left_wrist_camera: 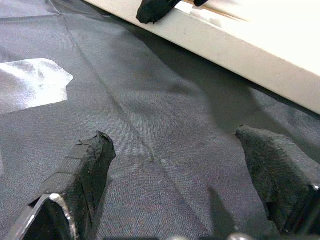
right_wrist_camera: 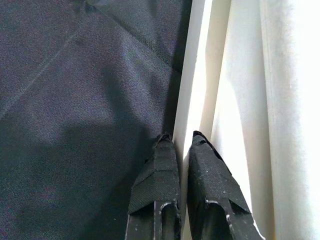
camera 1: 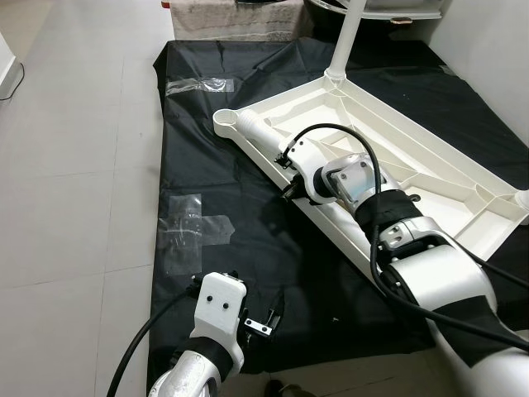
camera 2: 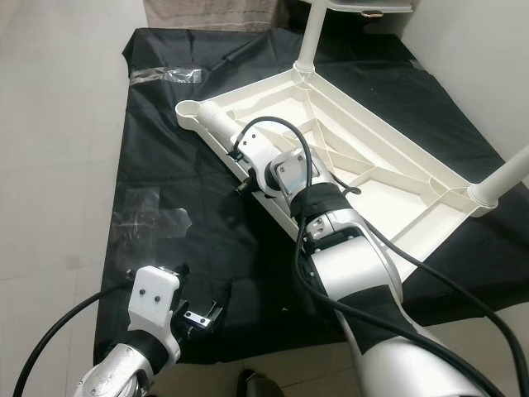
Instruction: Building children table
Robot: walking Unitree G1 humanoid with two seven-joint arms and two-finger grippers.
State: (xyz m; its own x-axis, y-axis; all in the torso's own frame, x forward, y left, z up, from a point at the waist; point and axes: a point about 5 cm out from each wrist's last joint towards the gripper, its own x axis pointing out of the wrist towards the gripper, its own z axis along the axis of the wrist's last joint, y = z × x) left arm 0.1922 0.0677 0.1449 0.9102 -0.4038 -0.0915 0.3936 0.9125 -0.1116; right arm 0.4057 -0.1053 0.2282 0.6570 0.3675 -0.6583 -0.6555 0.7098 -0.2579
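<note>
The white tabletop (camera 1: 388, 157) lies upside down on a black sheet (camera 1: 215, 273) on a table. The right gripper (right_wrist_camera: 182, 142) is pinched on the tabletop's near rim, one finger either side. The left gripper (left_wrist_camera: 172, 150) hovers open above the sheet, near that rim.

tabletop (camera 1: 430, 157) lies upside down on sheet (camera 1: 248, 273), toward the robot's right | sheet lies on a table | one leg (camera 1: 347, 37) stands at tabletop's far corner | right gripper (right_wrist_camera: 181, 145) pinches tabletop's near-left rim | left gripper (camera 1: 263, 318) hovers over sheet, nearer the robot, apart from tabletop | tape patch (camera 1: 192, 225) on sheet, left of tabletop
</note>
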